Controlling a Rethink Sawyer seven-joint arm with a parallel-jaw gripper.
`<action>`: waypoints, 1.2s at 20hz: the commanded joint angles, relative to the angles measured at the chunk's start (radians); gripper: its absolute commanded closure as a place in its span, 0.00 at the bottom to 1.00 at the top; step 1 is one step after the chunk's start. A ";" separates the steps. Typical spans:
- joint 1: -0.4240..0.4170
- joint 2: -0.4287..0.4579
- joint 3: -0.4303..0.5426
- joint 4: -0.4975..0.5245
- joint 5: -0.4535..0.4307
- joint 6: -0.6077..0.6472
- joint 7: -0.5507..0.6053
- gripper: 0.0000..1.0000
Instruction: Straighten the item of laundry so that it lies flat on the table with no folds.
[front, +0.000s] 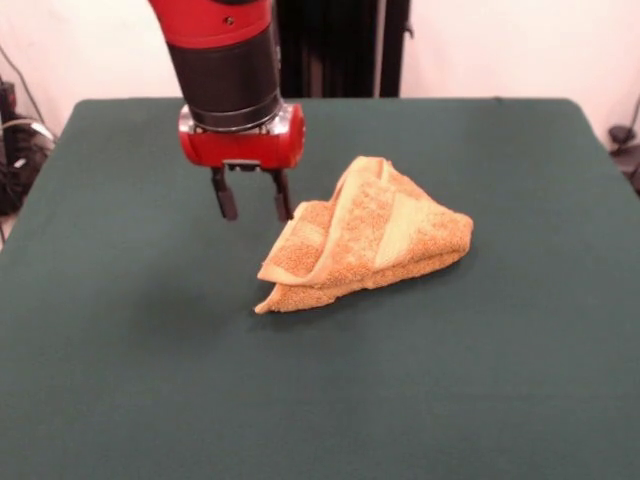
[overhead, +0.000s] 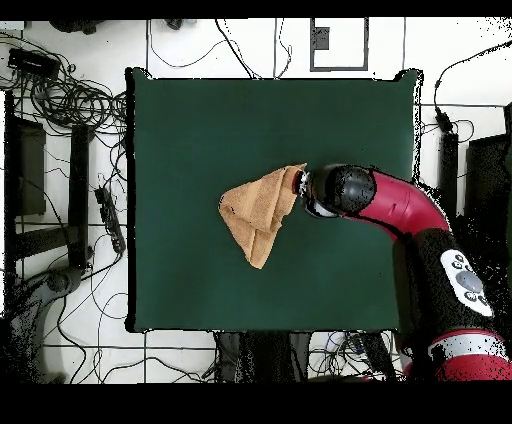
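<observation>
The orange-tan terry towel (front: 365, 235) lies crumpled and folded over itself into a rough triangle near the middle of the dark green table (front: 150, 350). A smoother woven band shows on its upper fold. My gripper (front: 254, 208) hangs just left of the towel's upper left edge, above the cloth surface, with its two black fingers (front: 226, 197) apart and nothing between them. In the overhead view the towel (overhead: 258, 213) sits mid-table and the red arm's head covers the gripper right beside the towel's right corner (overhead: 298, 180).
The table (overhead: 180, 130) has bare green cloth on all sides of the towel. Cables and equipment (overhead: 60, 100) lie on the floor around the table. The red arm (overhead: 400, 205) reaches in over the table's right edge in the overhead view.
</observation>
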 joint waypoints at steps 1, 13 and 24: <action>0.051 0.019 0.104 0.002 -0.037 0.126 -0.072 0.00; 0.083 0.018 0.077 0.083 -0.041 0.075 -0.014 0.00; 0.078 0.072 0.085 0.085 -0.047 -0.007 -0.008 0.00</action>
